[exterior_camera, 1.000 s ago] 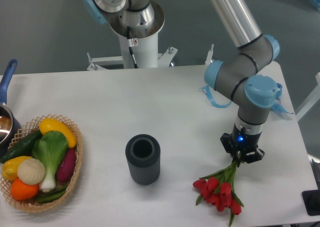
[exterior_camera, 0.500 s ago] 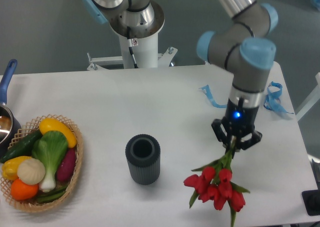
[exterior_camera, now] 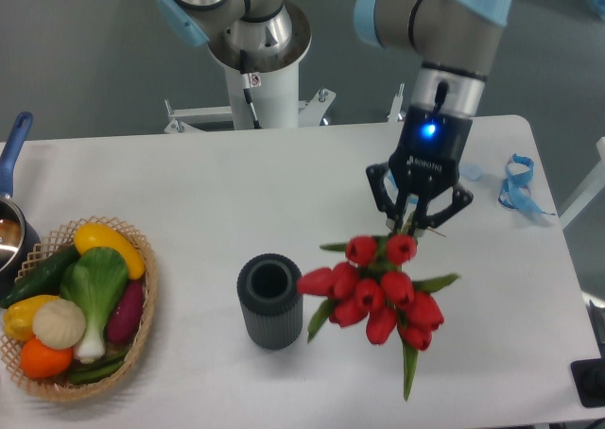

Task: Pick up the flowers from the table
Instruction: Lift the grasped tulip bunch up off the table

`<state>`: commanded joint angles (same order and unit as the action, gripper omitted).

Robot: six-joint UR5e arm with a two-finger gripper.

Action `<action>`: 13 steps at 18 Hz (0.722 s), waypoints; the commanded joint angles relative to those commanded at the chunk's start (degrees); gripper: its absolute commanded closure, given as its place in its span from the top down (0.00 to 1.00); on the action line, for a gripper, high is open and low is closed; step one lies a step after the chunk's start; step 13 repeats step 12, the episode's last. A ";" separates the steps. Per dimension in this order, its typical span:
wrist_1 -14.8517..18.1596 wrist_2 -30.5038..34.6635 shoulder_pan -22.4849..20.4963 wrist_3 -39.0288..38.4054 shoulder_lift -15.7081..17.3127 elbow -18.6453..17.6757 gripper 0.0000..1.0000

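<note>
The flowers (exterior_camera: pixel 373 292), a bunch of red tulips with green stems and leaves, are held in the air, heads tipped toward the camera, above the white table (exterior_camera: pixel 189 202). My gripper (exterior_camera: pixel 416 223) is shut on their stems, just above the red heads. The stems inside the fingers are mostly hidden. The bunch hangs to the right of the dark cylinder, clear of the tabletop.
A dark grey ribbed cylinder vase (exterior_camera: pixel 270 300) stands upright left of the flowers. A wicker basket of vegetables (exterior_camera: pixel 80 306) sits at the front left, with a blue-handled pot (exterior_camera: pixel 11 212) at the left edge. Blue ribbon scraps (exterior_camera: pixel 518 183) lie at the right.
The gripper has risen and moved left and back with the flowers in it. The tulips have lifted off the table and now hang nearer the camera, beside the vase.
</note>
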<state>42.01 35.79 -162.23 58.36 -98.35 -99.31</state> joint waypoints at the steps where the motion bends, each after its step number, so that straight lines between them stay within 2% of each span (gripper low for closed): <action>1: 0.00 -2.20 -0.36 -0.09 0.18 -0.44 0.03; 13: -0.18 -7.41 -3.17 0.18 1.50 -2.47 0.03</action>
